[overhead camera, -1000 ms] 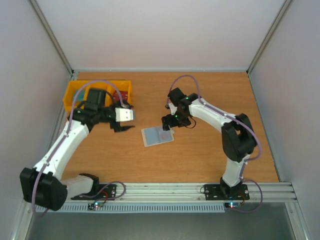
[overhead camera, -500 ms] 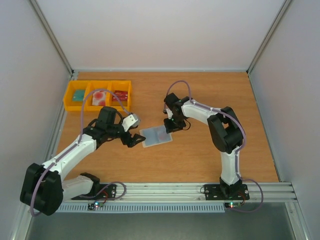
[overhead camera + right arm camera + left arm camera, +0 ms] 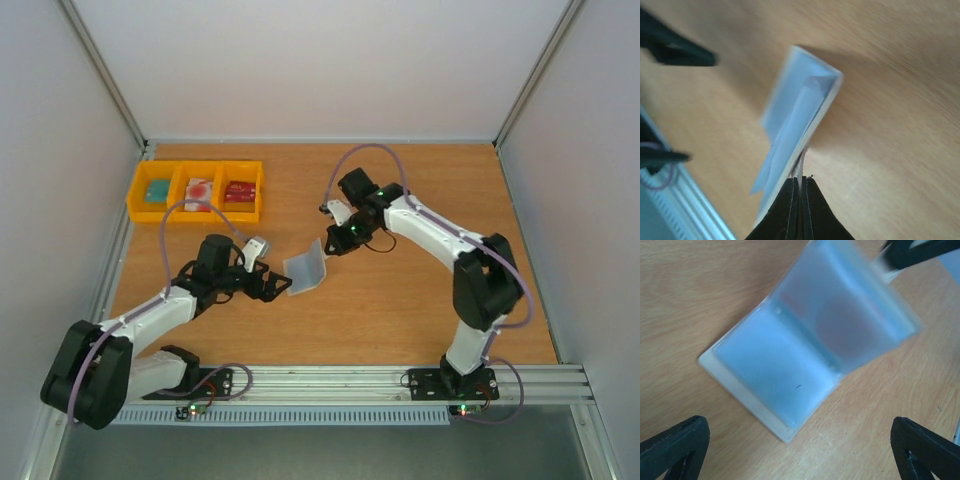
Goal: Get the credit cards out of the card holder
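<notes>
Two robot arms reach over a wooden table (image 3: pixel 420 310), seen from above. The card holder (image 3: pixel 305 269) sits near the middle of the table, between the two arms, opened like a book. One half rests flat on the wood with its pale blue-grey inside facing up. The other half is lifted at a steep tilt on the side toward the right arm.

The right gripper (image 3: pixel 330 243) is pinched tight on the top edge of that lifted half. Its wrist view shows the two black fingers (image 3: pixel 790 210) pressed together with a thin pale edge of the holder caught between them.

The left gripper (image 3: pixel 270 285) sits low, just beside the holder's left edge, with its jaws spread wide and nothing in them. In its wrist view the two black fingertips sit at the bottom corners, apart from the holder, with the flat half ahead of them.

Through the clear pocket of the raised half, a credit card (image 3: pixel 837 325) shows as a blurred reddish-pink patch, its outline too soft to trace.

At the far left of the table stands a row of three yellow bins (image 3: pixel 196 214). The left bin holds a teal item (image 3: pixel 157 190), the middle one a whitish card (image 3: pixel 199 189) with a red mark, and the right one a dark red item (image 3: pixel 238 191).
</notes>
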Motion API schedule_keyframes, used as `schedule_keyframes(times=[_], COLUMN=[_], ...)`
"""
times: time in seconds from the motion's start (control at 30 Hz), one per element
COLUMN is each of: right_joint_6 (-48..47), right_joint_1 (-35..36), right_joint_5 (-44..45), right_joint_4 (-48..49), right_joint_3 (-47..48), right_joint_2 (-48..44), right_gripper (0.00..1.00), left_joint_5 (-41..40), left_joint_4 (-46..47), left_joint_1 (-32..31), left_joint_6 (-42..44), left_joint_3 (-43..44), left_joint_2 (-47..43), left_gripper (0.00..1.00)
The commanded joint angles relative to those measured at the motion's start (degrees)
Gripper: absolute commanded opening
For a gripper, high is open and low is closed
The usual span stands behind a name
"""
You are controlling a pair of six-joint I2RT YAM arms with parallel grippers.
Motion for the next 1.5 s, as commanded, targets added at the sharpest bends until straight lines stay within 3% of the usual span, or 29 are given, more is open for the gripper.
schedule_keyframes(times=[0.0,0.27,0.47,0.67,0.9,1.1,1.47], right_joint_6=[-8.4,-8.7,-5.21,-3.51,-0.99,3.98,9.76], right_joint_1=[0.12,0.12,-1.47,-1.77,-2.08,-2.08,-2.05], right_joint_5=[-7.38,-5.06,-5.03,-6.13,-10.94,-13.26,-9.85], right_joint_4=[-3.85,-4.45,-1.79,1.18,6.64,14.44,16.07], right_joint_3=[-1.0,1.11,-0.69,-2.9,-6.28,-8.83,-7.27], right_joint_2=[-5.62,-2.41,0.41,1.58,1.98,4.41,8.92], right_gripper=[0.01,0.01,0.01,0.02,0.17,0.22,0.53], left_joint_5=[3.78,3.13,3.37,-12.96,-15.12,-14.71,-14.91], left_joint_4=[14.1,18.46,18.51,19.44,20.53,21.43,21.69], left_joint_1=[-0.28,-2.62,-8.65,-10.94,-11.02,-11.02,-11.11], left_joint_6=[2.71,11.8,1.82,-1.45,-2.55,-1.26,-1.18], left_joint_3=[-1.86,1.42,2.86,2.88,1.11,1.22,0.45], left_joint_2=[1.65,8.88,17.29,21.7,24.93,26.21,25.79], left_gripper=[0.99,0.99,0.89,0.78,0.66,0.64,0.63])
